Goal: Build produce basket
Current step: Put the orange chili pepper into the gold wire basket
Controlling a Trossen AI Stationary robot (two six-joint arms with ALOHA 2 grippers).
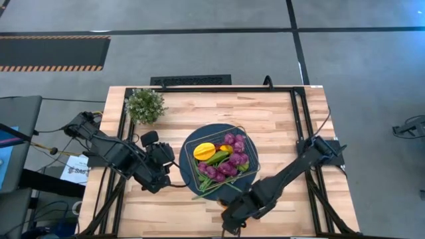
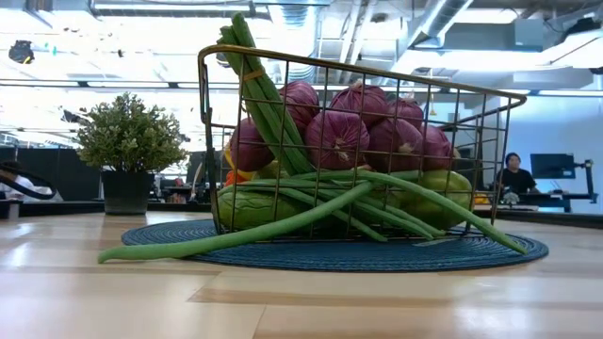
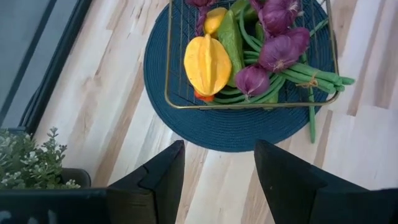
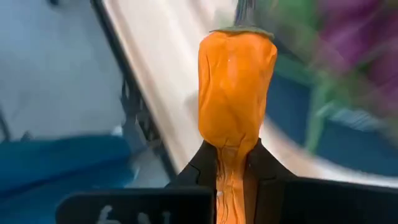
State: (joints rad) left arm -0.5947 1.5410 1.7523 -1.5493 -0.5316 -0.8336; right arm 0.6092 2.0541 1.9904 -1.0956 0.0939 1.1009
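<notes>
While the left gripper (image 3: pixel 214 177) waits open beside the round dark blue woven mat (image 1: pixel 188 162), the small square golden wire-mesh basket (image 1: pixel 253 156) on it already brims with toy produce (image 1: pixel 226 162). Farther right, near the table's front edge, the right gripper (image 4: pixel 236 180) pinches a soft-looking orange toy pepper (image 4: pixel 236 93) by its narrow tip. Light and squashy, I judge; a grip nearer the thick middle would steady it.

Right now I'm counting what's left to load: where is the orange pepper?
The orange pepper is clamped in the right gripper, at the table's near edge beside the blue mat.
</notes>
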